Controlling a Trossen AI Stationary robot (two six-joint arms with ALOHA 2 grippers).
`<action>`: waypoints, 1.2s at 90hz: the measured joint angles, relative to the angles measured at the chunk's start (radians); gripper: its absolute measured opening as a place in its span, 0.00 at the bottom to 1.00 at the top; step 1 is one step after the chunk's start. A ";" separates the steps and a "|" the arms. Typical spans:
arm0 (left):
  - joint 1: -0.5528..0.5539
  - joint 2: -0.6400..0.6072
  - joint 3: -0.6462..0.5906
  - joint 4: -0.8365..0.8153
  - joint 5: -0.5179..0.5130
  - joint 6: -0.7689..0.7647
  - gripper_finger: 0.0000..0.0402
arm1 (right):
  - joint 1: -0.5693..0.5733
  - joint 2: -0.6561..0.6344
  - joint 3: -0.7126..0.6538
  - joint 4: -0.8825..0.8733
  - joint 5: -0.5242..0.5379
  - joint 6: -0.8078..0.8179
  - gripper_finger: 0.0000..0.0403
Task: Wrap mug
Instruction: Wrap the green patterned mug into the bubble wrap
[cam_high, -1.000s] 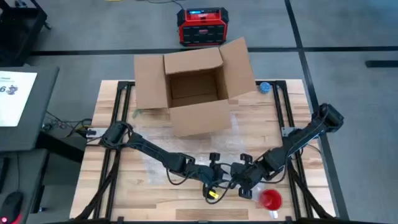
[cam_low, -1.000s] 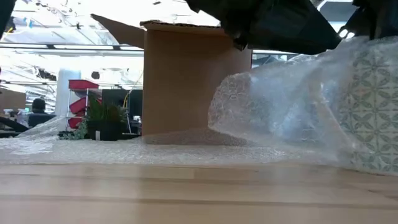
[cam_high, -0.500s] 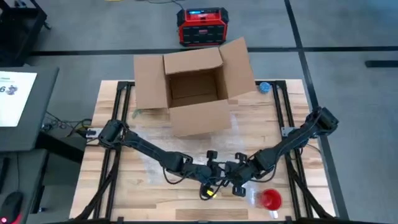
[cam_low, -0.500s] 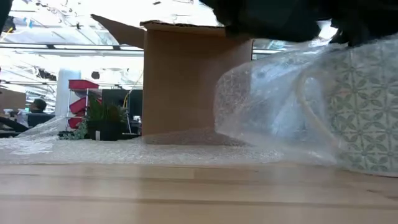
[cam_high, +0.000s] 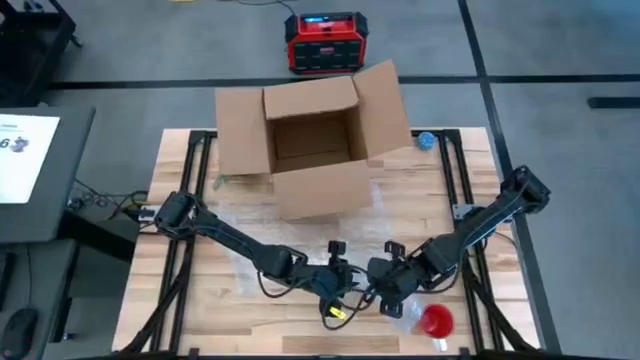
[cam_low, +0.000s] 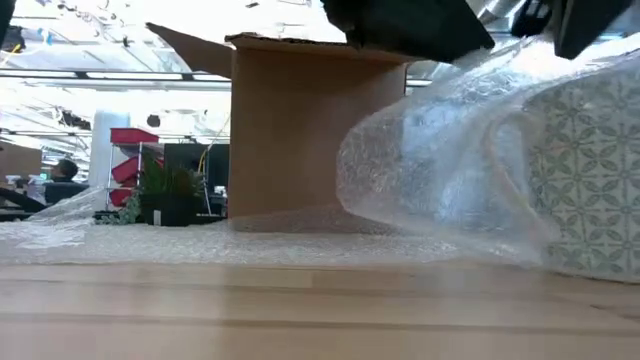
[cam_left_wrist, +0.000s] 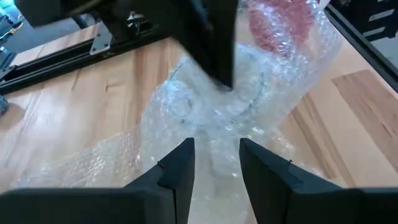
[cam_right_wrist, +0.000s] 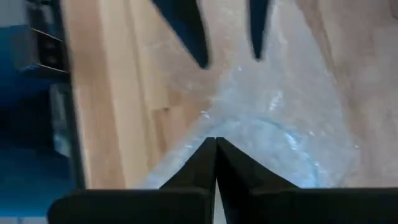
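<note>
The mug, white with a green pattern and red inside, stands upright near the table's front right, under clear bubble wrap. The wrap's other end lies flat on the table. My right gripper is shut on the wrap just left of the mug. My left gripper faces it from the left, open, its fingers either side of a strip of wrap. I cannot tell whether they touch it. My right gripper pinches a bunched part of the bubble wrap between its two shut fingers, beside the mug's mouth. The fingers slant down from the table's right. The wrap rises from the table to the fingers and drapes over the mug.
An open cardboard box stands at the table's far middle. A small blue thing lies at the far right corner. A red and black device stands on the floor beyond the table. Clear bubble wrap lies flat between the box and the grippers.
My right gripper has gone a little toward the table's left edge, still shut on the wrap. The wrap over the mug has shifted with it and now stands higher over the handle. The mug has stayed where it was.
</note>
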 joint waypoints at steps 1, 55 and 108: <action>0.000 0.000 0.000 0.000 -0.001 0.000 0.27 | 0.001 0.000 0.002 -0.002 0.004 0.000 0.00; -0.034 -0.062 -0.001 -0.103 -0.099 -0.003 0.27 | -0.062 0.172 -0.122 0.067 -0.129 0.078 0.00; -0.040 -0.063 0.000 -0.134 -0.098 -0.018 0.27 | -0.020 0.034 0.070 -0.182 -0.113 0.101 0.00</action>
